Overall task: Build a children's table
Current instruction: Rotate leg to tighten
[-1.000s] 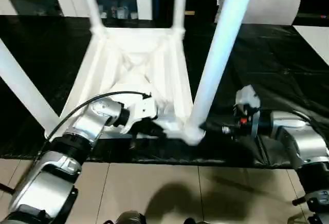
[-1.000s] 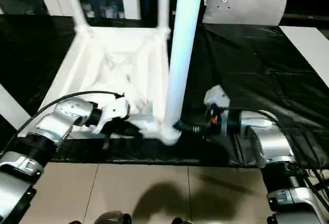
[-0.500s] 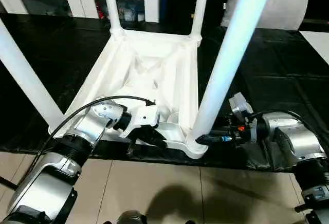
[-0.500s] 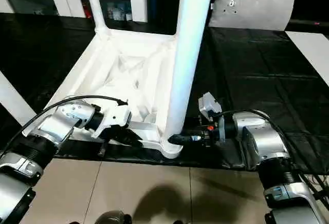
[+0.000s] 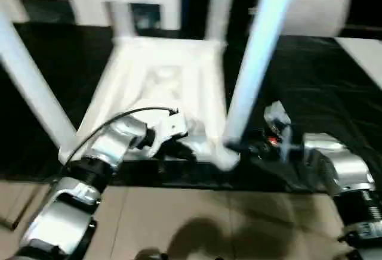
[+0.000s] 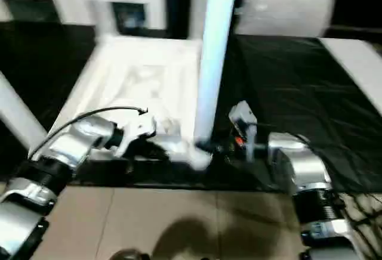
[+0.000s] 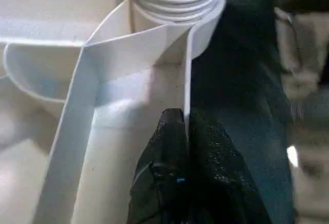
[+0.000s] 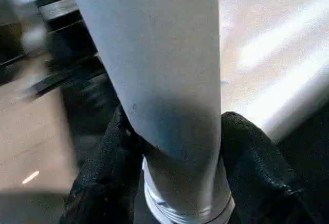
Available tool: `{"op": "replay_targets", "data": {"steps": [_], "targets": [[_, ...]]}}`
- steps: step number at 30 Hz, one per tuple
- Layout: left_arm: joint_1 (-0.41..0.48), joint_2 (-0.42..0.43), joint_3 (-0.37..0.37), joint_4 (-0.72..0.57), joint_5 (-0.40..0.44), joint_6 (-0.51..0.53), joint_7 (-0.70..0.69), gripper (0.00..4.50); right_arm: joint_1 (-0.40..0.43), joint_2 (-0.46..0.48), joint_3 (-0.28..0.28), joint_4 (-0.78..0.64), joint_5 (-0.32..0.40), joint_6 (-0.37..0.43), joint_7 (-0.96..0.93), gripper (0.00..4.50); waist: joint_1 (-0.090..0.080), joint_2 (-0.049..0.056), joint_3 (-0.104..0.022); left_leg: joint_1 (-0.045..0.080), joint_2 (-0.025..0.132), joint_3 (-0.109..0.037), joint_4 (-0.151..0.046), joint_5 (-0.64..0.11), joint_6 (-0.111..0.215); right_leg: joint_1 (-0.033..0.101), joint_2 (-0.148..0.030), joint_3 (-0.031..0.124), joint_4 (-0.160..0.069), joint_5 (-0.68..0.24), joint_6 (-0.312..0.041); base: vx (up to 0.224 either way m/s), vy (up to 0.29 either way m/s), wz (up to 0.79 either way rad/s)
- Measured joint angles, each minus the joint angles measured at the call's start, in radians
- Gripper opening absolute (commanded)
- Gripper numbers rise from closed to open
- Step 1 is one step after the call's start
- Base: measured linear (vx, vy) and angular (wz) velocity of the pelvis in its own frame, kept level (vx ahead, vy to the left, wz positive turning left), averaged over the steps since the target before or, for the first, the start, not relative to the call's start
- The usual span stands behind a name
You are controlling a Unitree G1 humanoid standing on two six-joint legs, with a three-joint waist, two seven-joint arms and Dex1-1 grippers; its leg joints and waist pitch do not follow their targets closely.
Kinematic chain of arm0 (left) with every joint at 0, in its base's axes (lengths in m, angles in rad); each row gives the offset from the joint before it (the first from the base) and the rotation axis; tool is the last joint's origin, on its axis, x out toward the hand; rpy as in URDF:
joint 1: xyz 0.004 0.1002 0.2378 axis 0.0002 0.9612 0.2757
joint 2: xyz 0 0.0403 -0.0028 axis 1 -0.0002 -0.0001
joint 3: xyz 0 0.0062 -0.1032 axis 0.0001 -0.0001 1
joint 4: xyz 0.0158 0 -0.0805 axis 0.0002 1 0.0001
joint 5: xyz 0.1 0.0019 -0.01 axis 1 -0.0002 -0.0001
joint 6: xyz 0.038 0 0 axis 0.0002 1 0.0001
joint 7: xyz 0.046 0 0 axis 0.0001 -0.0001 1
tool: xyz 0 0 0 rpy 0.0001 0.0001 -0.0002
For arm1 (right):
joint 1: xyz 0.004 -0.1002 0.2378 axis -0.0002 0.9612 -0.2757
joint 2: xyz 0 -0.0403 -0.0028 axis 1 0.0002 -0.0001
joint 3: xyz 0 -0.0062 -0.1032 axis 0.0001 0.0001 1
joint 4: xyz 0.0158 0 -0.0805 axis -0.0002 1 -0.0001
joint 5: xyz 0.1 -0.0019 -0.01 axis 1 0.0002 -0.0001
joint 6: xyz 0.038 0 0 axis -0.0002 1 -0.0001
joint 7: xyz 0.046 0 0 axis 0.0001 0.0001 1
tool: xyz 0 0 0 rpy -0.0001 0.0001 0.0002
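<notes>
forearms (image 5: 89,170): silver, ribbed | cable (image 5: 119,120): black, looping | hands (image 7: 186,131): black, two-fingered

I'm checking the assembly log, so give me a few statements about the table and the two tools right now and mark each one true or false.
1. The table top lies underside up on the black mat. True.
2. The right tool has its fingers on either side of a leg near its base. True.
3. The left tool is wide open above the floor. False: its fingers are pinched on a thin rib of the table top's edge.
4. Only one leg stands in the top. False: four legs rise from the corners.
5. A white pillow lies beyond the mat. True.
</notes>
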Motion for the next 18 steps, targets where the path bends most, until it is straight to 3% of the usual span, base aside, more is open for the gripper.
{"op": "replay_targets", "data": {"steps": [2,3,6,8,9,10,15,18], "targets": [[-0.001,-0.039,0.027,0.010,-0.001,0.048,0.081,0.00,-0.013,0.057,-0.026,-0.013,-0.032,0.046,-0.139,1.96,-0.024,0.003,0.000,0.000,0.012,-0.002,-0.001,0.000,0.000,0.012,0.000,-0.022,-0.020,0.000,0.001,0.000,0.000,0.00],[-0.008,-0.050,0.037,0.017,-0.001,0.063,0.117,0.00,-0.025,0.082,-0.033,-0.015,-0.049,0.059,-0.201,1.96,-0.034,0.003,0.000,-0.002,0.013,-0.002,0.001,0.000,0.000,0.012,0.000,-0.023,-0.019,0.000,0.001,0.000,0.000,0.00],[-0.015,-0.103,0.067,0.019,0.003,0.122,0.232,0.00,-0.043,0.159,-0.070,-0.024,-0.073,0.092,-0.374,1.96,-0.044,0.003,0.000,0.000,0.008,-0.001,0.000,0.000,-0.001,0.008,-0.002,-0.018,-0.015,0.001,0.001,0.000,0.000,0.00],[-0.025,-0.141,0.077,0.018,0.019,0.148,0.311,0.00,-0.051,0.211,-0.102,-0.007,-0.078,0.067,-0.485,1.96,-0.043,0.003,0.000,-0.002,0.006,-0.001,-0.003,0.001,-0.002,0.005,-0.003,-0.019,-0.015,0.001,0.001,0.000,0.000,0.00],[-0.026,-0.148,0.077,0.016,0.019,0.152,0.323,0.00,-0.053,0.212,-0.102,-0.004,-0.078,0.059,-0.497,2.50,-0.043,0.003,0.000,-0.003,0.006,-0.001,-0.004,0.001,-0.002,0.004,-0.003,-0.019,-0.016,0.001,0.002,0.000,0.000,0.00],[-0.026,-0.152,0.077,0.012,0.019,0.155,0.328,0.00,-0.053,0.211,-0.102,0.000,-0.078,0.045,-0.498,2.50,-0.043,0.002,0.001,-0.003,0.006,-0.002,-0.004,0.000,-0.001,0.004,-0.003,-0.019,-0.016,0.002,0.003,0.000,0.000,0.00],[-0.021,-0.131,0.054,-0.011,0.020,0.124,0.301,0.00,-0.033,0.188,-0.096,-0.012,-0.069,-0.002,-0.432,3.02,-0.033,0.002,0.001,-0.005,0.004,-0.001,-0.005,-0.005,0.001,-0.002,-0.005,-0.015,-0.008,0.008,-0.002,0.000,0.000,0.00],[-0.011,-0.096,0.041,-0.034,0.023,0.078,0.259,0.00,-0.019,0.143,-0.084,-0.033,-0.062,-0.016,-0.344,3.22,-0.022,0.002,0.000,-0.013,0.004,-0.001,-0.007,-0.005,0.001,-0.014,-0.005,-0.015,0.001,0.001,-0.005,0.000,0.000,0.00]]}}
